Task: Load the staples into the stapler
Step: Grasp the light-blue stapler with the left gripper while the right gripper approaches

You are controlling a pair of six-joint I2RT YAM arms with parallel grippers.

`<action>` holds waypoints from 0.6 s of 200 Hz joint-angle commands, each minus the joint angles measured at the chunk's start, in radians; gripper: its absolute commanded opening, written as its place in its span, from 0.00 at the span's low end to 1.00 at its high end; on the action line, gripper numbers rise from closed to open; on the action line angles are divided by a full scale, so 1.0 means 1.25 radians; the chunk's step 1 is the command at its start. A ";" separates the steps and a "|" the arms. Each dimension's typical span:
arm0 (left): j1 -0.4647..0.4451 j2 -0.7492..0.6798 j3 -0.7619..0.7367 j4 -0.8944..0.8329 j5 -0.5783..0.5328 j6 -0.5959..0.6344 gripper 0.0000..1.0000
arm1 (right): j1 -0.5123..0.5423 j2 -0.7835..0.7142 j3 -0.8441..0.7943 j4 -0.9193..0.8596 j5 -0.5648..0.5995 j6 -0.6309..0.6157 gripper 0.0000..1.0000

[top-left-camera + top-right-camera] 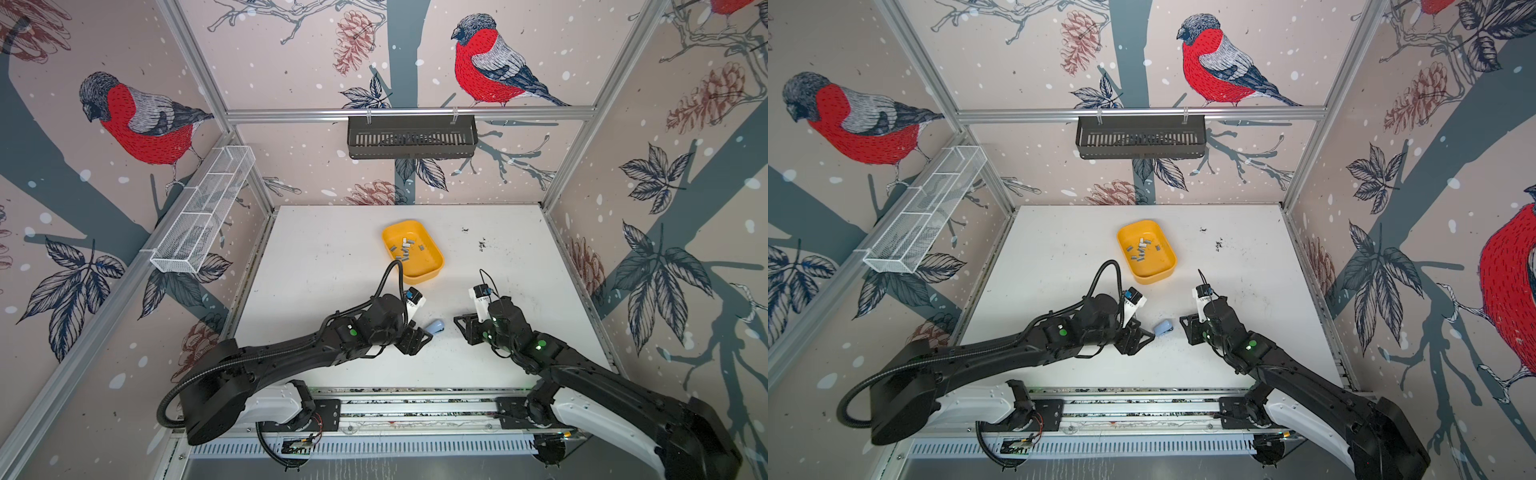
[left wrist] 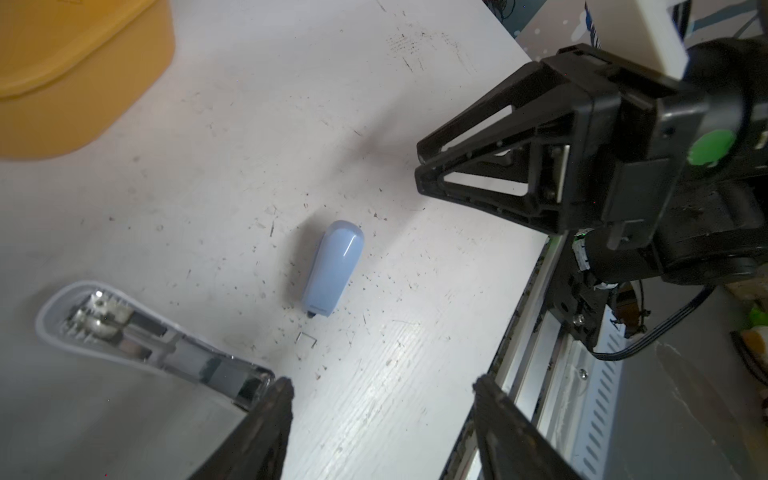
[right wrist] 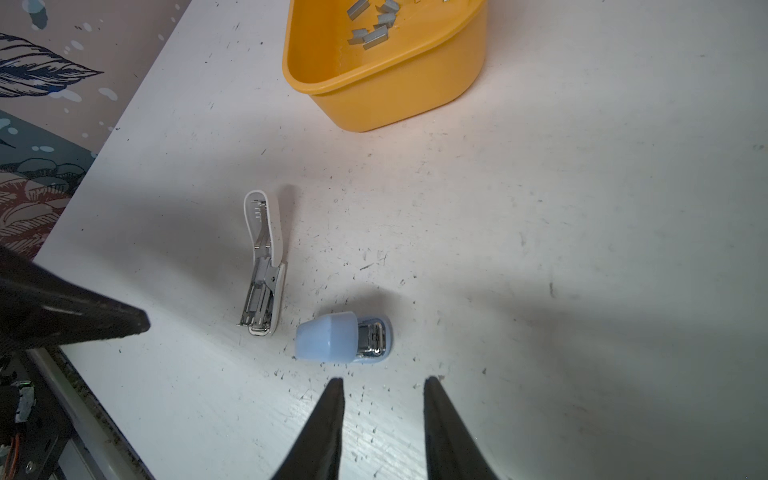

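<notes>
Closest to the robot's base, the left gripper has its fingers spread wide, with nothing between them but bare table. The right gripper faces it across a short stretch of table. Its fingers stand apart by a narrower gap and also hold nothing.

Between the 2 grippers lies the blue stapler — small and rounded, resting on the table and touching neither gripper. Chrome metal shows at one end in the right wrist view. In both top views it sits just beside the tips of the left gripper. 1 loose staple lies on the table just off its end.

On the left gripper's side lies the white stapler. It is swung fully open on the table with its metal magazine exposed, near one left finger but not between the fingers. Whether the magazine holds anything cannot be told. The left arm hides it in both top views.

Farther back, near the middle of the table, stands the yellow tray. The staples are inside it — roughly 12 short grey strips scattered over its floor.

Beyond that, a black slotted basket hangs on the rear wall, and a white wire basket hangs on the left wall.
</notes>
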 commanded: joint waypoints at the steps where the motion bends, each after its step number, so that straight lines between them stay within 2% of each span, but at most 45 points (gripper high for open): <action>1: -0.004 0.070 0.061 -0.068 0.000 0.134 0.67 | -0.002 -0.032 -0.008 -0.019 0.000 0.017 0.36; 53: -0.013 0.202 0.149 -0.123 -0.003 0.253 0.67 | -0.010 -0.107 -0.044 -0.008 0.028 0.037 0.37; 87: -0.015 0.251 0.177 -0.134 -0.041 0.285 0.70 | -0.023 -0.129 -0.059 0.002 0.030 0.042 0.38; 120: -0.015 0.296 0.207 -0.136 -0.058 0.302 0.66 | -0.028 -0.116 -0.063 0.006 0.023 0.044 0.39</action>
